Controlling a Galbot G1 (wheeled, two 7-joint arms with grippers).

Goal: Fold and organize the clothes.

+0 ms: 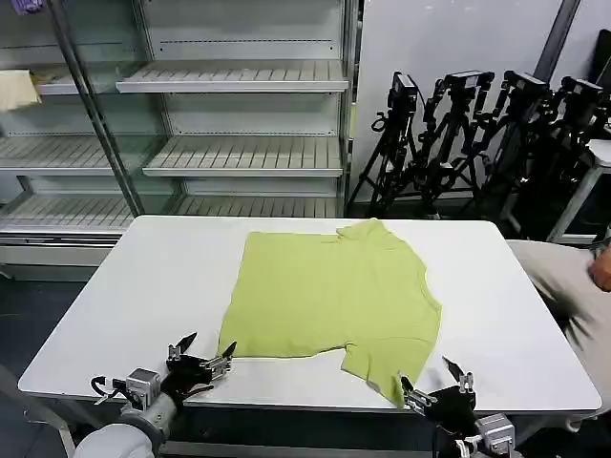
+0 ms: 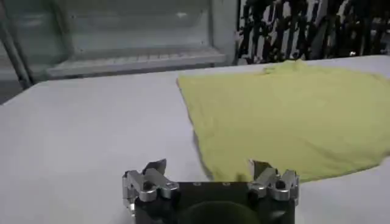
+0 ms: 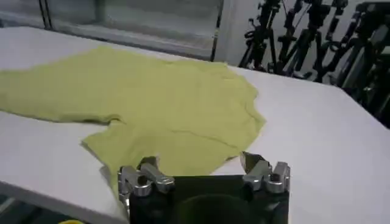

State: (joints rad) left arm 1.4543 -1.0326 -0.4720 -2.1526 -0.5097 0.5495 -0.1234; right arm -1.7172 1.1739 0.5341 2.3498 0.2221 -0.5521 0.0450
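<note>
- One lime yellow-green T-shirt (image 1: 329, 296) lies spread on the white table (image 1: 124, 305), roughly in the middle, its hem side toward the robot's left and its collar end toward the back right, near the tripods (image 1: 477, 134).
- One sleeve points at the near edge on the robot's right; another bunches at the far edge (the fabric there looks slightly rumpled rather than flat).
- Both grippers sit at the near edge of the table, low and close to the cloth.
- Left gripper (image 1: 202, 358): fingers spread wide, holding nothing, just beside the near-left corner of the hem; in the left wrist view that corner lies between and just beyond its fingertips (image 2: 155, 167).
- Right gripper (image 1: 434, 384): also spread wide and empty, with the near sleeve's tip right at its fingers; the right wrist view shows the sleeve running up to the gripper body.
- Handling, as a judgement: the shirt looks thin, soft and light, so it will drape and sag from any held point, and may slide on the smooth tabletop.
- Best holds appear to be the near hem corner for the left and the sleeve edge or shoulder for the right, pinched low against the table to catch both layers.
- Risk: taking only the top layer, or dragging the whole shirt instead of folding it.
</note>
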